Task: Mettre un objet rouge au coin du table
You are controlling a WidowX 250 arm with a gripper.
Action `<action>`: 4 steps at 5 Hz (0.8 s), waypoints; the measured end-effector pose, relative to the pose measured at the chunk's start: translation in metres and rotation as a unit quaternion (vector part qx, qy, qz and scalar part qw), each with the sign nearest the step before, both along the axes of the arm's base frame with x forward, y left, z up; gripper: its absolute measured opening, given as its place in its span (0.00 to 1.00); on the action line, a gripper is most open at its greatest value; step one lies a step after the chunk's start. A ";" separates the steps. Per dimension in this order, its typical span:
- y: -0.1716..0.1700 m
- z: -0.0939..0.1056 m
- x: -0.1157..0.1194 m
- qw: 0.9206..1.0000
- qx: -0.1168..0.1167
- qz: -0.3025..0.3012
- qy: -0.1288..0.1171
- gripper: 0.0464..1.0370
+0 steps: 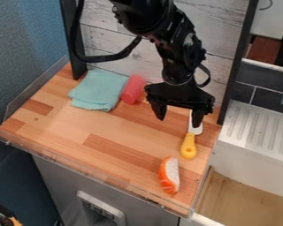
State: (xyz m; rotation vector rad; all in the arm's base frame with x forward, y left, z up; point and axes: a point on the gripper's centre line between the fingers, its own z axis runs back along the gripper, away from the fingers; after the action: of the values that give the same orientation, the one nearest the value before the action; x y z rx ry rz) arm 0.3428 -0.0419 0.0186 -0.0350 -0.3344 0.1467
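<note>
My gripper (178,118) hangs over the back right part of the wooden table (108,137), its two fingers spread wide apart with nothing between them. A red cylinder-like object (133,89) lies at the back of the table, left of the gripper and against the folded cloth. Near the front right corner lies an orange-red and white piece, like sushi (170,175), some way below the gripper in the view.
A folded teal cloth (99,89) is at the back left. A yellow-handled utensil (189,146) lies under and in front of the right finger. A clear low rim (79,170) edges the table; a white sink unit (256,132) adjoins at right.
</note>
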 end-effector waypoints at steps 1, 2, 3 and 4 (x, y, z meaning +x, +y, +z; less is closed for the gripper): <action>0.002 -0.011 -0.004 1.000 0.007 0.002 0.019 0.96; 0.028 -0.008 0.001 0.998 0.053 0.036 0.022 0.96; 0.053 -0.011 0.013 0.996 0.060 0.062 0.027 0.96; 0.087 -0.013 0.029 0.993 0.072 0.086 0.026 0.96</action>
State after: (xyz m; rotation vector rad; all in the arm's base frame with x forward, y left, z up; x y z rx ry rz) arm 0.3716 0.0448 0.0061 0.1394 -0.2950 0.2926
